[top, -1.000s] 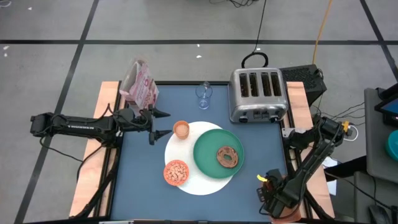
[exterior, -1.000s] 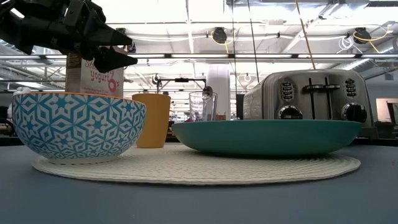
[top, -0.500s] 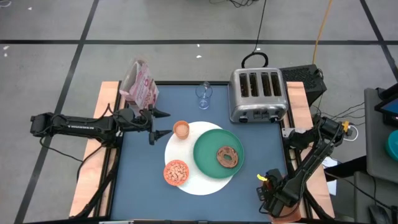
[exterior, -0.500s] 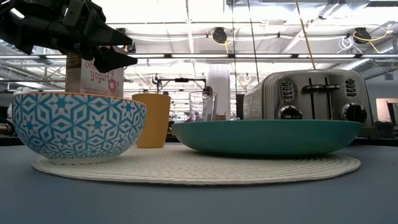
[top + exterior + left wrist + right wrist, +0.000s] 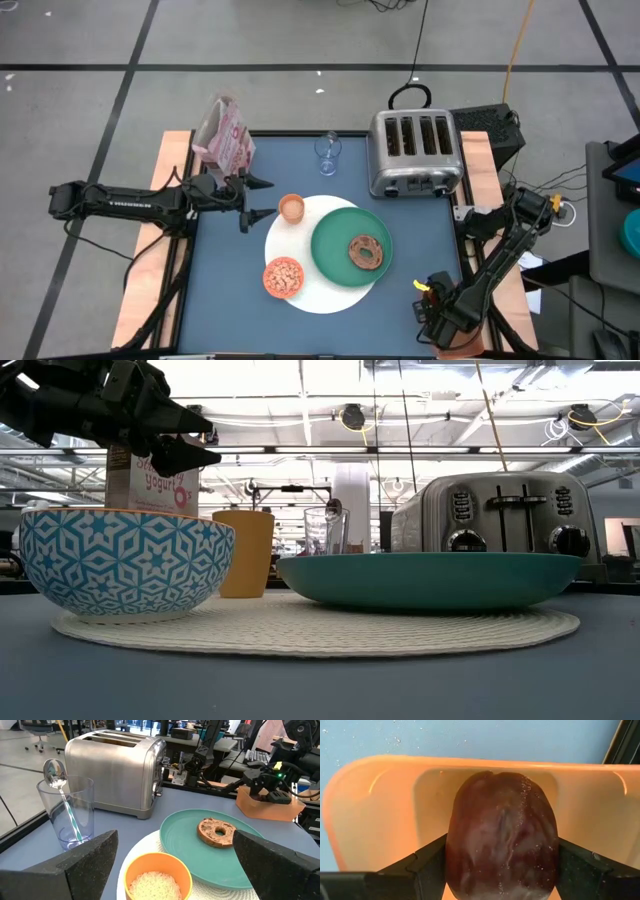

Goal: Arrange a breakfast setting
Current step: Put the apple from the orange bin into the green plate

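R wrist view only — dark red fruit (image 5: 501, 835) between right gripper (image 5: 501, 870) jaws; left gripper (image 5: 250, 199) jaws wide.

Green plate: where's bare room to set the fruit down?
On the green round plate, the side left of the brown bagel is bare. Bare blue tabletop also lies left of the white round mat. Crowded around the orange cup.

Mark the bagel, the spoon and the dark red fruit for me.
bagel (image 5: 367, 252), high view, top of its ring.
spoon (image 5: 54, 772), left wrist view, its bowl.
dark red fruit (image 5: 501, 850), right wrist view, middle of its skin.
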`<state>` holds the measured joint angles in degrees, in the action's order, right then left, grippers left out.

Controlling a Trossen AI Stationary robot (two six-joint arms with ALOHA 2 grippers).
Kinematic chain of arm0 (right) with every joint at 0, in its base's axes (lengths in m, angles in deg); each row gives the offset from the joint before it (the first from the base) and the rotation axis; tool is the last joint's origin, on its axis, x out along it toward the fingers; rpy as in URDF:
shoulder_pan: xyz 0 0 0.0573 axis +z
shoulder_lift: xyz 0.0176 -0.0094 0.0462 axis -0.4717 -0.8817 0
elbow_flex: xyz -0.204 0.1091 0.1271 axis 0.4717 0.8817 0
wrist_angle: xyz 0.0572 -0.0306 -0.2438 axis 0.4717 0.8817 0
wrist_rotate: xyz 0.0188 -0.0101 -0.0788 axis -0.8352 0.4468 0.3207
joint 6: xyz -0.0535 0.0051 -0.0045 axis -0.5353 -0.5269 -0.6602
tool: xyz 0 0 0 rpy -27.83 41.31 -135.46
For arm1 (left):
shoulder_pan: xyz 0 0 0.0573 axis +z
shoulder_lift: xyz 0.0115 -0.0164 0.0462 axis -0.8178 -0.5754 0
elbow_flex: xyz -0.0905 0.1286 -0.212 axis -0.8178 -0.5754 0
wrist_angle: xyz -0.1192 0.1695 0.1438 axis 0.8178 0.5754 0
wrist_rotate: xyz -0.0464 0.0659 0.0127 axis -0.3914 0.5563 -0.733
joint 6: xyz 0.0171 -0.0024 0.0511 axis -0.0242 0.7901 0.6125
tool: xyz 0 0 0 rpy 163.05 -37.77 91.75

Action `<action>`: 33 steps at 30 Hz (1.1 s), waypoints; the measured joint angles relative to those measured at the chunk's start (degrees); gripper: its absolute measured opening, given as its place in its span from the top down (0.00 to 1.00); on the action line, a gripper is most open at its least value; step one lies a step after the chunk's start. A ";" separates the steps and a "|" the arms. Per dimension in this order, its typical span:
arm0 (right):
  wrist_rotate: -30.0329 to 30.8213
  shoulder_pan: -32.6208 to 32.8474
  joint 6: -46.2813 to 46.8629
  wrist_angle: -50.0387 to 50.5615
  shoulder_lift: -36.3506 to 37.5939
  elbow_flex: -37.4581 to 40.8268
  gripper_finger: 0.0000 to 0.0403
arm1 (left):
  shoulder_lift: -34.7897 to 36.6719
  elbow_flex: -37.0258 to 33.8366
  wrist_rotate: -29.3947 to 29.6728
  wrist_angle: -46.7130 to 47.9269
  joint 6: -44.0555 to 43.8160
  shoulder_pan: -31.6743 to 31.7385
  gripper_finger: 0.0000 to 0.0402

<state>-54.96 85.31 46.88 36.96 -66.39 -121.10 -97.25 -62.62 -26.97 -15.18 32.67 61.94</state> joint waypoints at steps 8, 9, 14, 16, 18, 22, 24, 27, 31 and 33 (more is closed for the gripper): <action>-0.06 -0.02 -0.17 -0.02 4.05 0.00 0.30 | 0.00 0.00 0.00 0.00 0.00 -0.02 0.01; -0.07 -0.02 -0.17 0.00 4.94 0.00 0.30 | 0.00 0.00 0.00 0.00 0.00 -0.01 0.01; -0.11 -0.02 -1.94 -0.02 9.94 -0.02 0.30 | 0.00 0.00 0.00 0.01 0.00 0.00 0.01; -0.11 -0.10 -3.30 -0.02 12.52 -0.02 0.30 | 0.00 0.00 0.00 0.00 0.00 0.00 0.01; -0.11 -0.23 -3.87 -0.01 15.30 -0.03 0.30 | 0.00 0.00 0.00 0.00 0.00 -0.02 0.01; 0.73 -0.92 -3.15 0.01 21.04 -0.04 0.30 | 0.00 0.00 0.00 0.02 -0.02 -0.01 0.01; 3.83 -1.42 -3.08 -0.11 23.29 -0.07 0.30 | 0.00 0.00 0.00 0.00 -0.02 -0.02 0.01; 11.17 -2.80 -3.38 -0.96 25.56 -0.09 0.30 | 0.00 0.00 0.00 0.00 -0.02 -0.02 0.01; 21.02 -5.99 -7.13 -3.66 26.11 -0.09 0.30 | 0.00 0.00 0.00 0.00 -0.02 -0.02 0.01; 24.68 -8.17 -11.31 -6.04 25.52 -0.09 0.30 | 0.00 0.00 0.00 0.01 -0.10 -0.02 0.01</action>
<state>-30.28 77.14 35.57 30.92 -40.87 -121.19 -97.25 -62.62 -26.97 -15.17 32.57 61.92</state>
